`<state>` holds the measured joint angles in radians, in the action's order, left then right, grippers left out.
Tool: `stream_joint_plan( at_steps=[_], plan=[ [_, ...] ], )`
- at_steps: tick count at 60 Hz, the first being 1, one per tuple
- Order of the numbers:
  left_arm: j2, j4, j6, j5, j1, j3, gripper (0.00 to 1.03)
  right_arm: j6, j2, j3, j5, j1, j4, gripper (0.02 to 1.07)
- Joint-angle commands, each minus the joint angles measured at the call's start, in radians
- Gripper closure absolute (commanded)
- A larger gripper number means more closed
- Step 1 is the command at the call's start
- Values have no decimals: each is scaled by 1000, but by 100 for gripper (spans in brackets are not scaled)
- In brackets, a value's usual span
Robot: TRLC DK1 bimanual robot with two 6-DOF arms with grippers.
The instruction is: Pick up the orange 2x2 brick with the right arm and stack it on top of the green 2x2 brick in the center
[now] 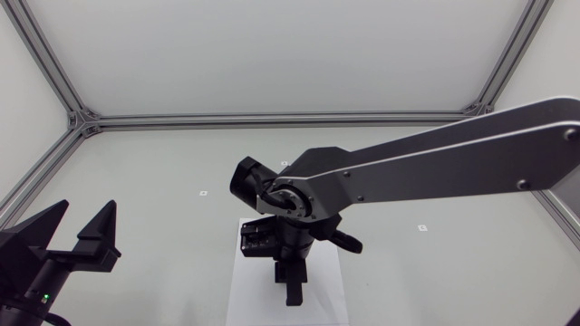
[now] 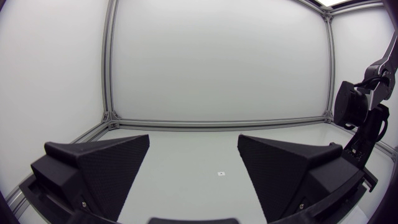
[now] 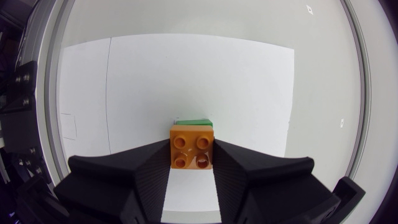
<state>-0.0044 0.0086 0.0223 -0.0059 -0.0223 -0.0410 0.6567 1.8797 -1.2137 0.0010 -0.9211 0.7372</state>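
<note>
Orange 2x2 brick (image 3: pixel 192 147), one, square with no long axis, studs up, is clamped between the right gripper's (image 3: pixel 192 150) fingers at table centre. One green 2x2 brick (image 3: pixel 193 122) shows just beneath it. Left gripper (image 2: pixel 194 139), near left, fingers apart.

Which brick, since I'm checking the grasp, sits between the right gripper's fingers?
The orange brick, studs up, clamped by the right gripper; the green brick shows only as an edge beyond it.

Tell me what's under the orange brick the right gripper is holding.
The green brick: only a strip of its far edge shows beyond the orange brick. The rest is covered, so whether they touch cannot be seen.
</note>
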Motion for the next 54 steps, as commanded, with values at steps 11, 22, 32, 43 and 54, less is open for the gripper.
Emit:
stream_joint_plan(
  at_steps=[11, 22, 32, 43, 54],
  plan=[
    [-8, -15, -13, 4, 2, 41, 4, 1, 70, 6, 4, 7, 54, 84],
    [-8, -15, -13, 4, 2, 41, 4, 27, 98, -6, -6, 7, 93, 84],
    [-8, -13, -13, 4, 4, 41, 4, 67, 119, -1, -29, 27, 110, 84],
    [-8, -15, -13, 4, 2, 41, 4, 106, 107, 39, -78, 51, 100, 84],
    [-8, -15, -13, 4, 4, 41, 4, 119, 73, 105, -104, 61, 36, 84]
  ],
)
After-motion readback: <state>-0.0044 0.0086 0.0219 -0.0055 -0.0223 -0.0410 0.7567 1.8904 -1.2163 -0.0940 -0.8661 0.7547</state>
